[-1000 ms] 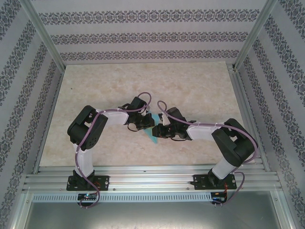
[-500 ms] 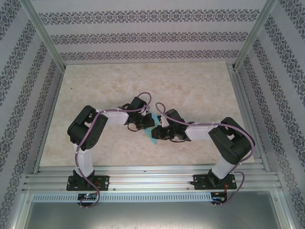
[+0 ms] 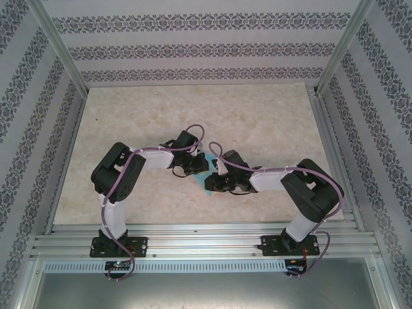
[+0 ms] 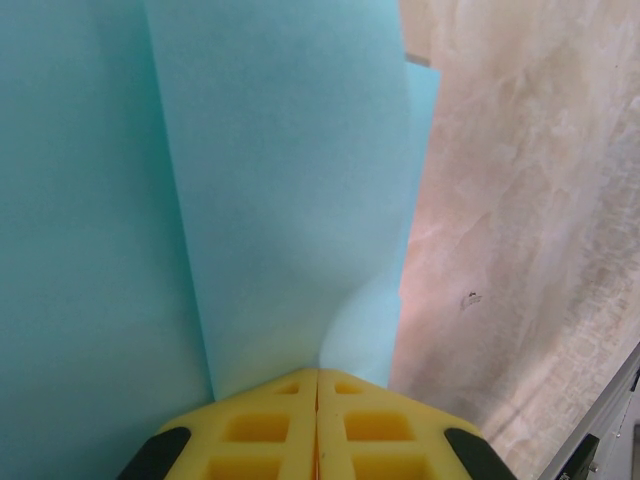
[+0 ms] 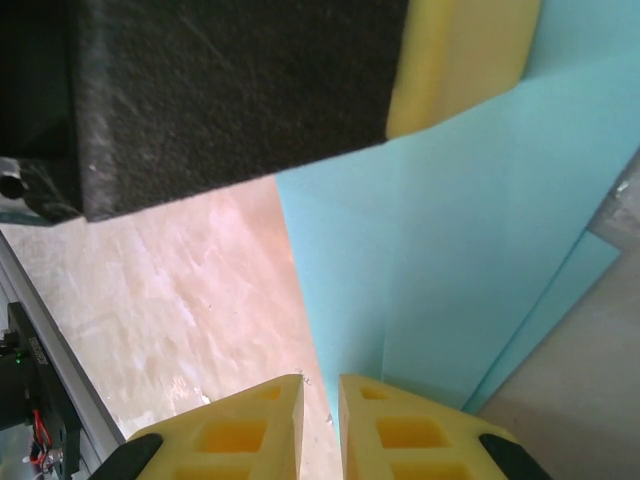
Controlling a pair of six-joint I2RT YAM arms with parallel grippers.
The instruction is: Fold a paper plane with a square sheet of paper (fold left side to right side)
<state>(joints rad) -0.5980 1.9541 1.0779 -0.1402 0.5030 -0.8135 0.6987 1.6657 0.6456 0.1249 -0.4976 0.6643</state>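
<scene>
Since the left gripper (image 4: 317,378) is shut, tips on the square sheet of paper (image 4: 290,200) lying on the table (image 4: 520,250) between the arms, I'd use it as anchor. The right gripper (image 5: 320,388) is a narrow slit at the paper's edge (gripping? can't tell), so crease slowly.

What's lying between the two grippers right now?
The folded turquoise paper lies between the left gripper and the right gripper; the top view shows it.

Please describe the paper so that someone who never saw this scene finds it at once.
Look at the beige marbled table, where the left claw and right claw meet. Between them is the folded turquoise paper, the only thin, flat blue thing there.
</scene>
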